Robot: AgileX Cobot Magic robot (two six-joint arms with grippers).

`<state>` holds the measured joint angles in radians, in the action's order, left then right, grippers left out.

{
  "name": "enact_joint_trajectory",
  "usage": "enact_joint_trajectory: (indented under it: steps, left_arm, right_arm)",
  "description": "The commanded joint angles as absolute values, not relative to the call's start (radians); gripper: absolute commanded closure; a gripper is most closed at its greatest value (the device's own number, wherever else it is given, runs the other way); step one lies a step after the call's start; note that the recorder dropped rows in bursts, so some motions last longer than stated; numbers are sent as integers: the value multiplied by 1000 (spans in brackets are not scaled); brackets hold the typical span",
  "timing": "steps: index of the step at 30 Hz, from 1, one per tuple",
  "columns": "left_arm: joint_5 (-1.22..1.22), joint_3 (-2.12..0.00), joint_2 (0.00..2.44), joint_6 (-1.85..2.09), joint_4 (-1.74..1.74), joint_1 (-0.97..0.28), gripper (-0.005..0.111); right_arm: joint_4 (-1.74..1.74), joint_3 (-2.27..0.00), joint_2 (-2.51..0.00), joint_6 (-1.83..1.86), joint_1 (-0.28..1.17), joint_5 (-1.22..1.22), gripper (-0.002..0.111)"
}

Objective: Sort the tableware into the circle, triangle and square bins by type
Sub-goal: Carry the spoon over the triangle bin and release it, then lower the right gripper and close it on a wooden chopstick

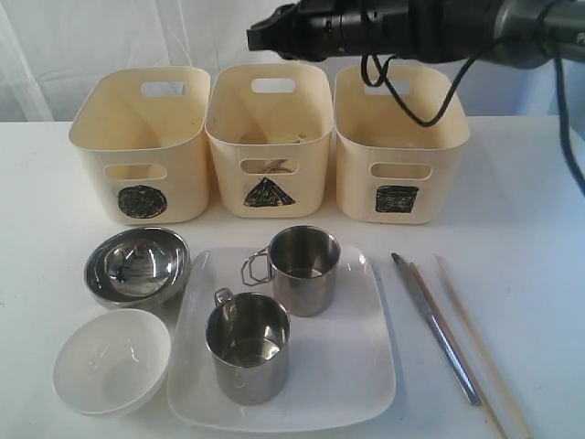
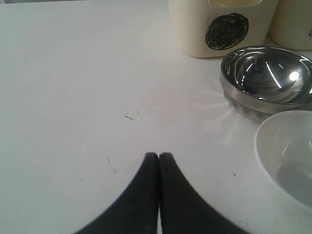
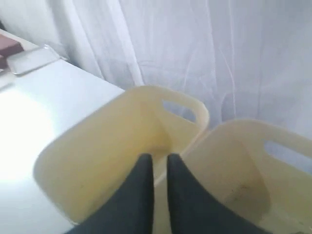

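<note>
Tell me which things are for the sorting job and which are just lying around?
For the job: circle bin, triangle bin, square bin, steel bowl, white bowl, square plate, far mug, near mug, steel knife, chopsticks.

Just lying about: white curtain, flat white thing at the table's far edge.

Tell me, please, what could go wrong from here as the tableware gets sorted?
1. The rear mug and front mug stand on the white plate; lifting the plate first would likely tip them.
2. The knife and chopsticks lie flat and close together, so a grasp might drag the wrong one along.
3. A cable loops down from the right arm toward the square bin and could snag its rim.
</note>
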<state>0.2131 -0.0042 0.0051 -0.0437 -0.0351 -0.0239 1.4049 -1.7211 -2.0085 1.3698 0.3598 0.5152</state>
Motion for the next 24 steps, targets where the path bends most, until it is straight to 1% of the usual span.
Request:
enact_joint_trajectory:
  steps: [1, 6, 10, 15, 17, 20, 22, 23, 24]
  left_arm:
    - [211, 0, 0, -47, -36, -22, 107]
    - [211, 0, 0, -47, -36, -22, 107]
    - [211, 0, 0, -47, -36, -22, 107]
    - [211, 0, 0, -47, -36, -22, 107]
    - [211, 0, 0, -47, -36, -22, 107]
    - [211, 0, 0, -47, -36, -22, 107]
    - [211, 0, 0, -47, -36, -22, 107]
    - [211, 0, 0, -47, -36, -22, 107]
    - [211, 0, 0, -47, -36, -22, 107]
  right_arm:
    - [1312, -1721, -1925, 1250, 358, 631, 108]
    - [986, -1670, -1846, 1008, 358, 761, 108]
    - [733, -1495, -1728, 823, 360, 735, 108]
    - [522, -1243, -1534, 561, 360, 726, 108]
    - [445, -1174, -1462, 453, 360, 783, 108]
    - [235, -1069, -1347, 265, 360, 929, 108]
    - [106, -1020, -1324, 134, 360, 1010, 108]
    - [63, -1002, -1324, 127, 360, 1036, 108]
    - [12, -966, -1326, 127, 358, 1070, 103]
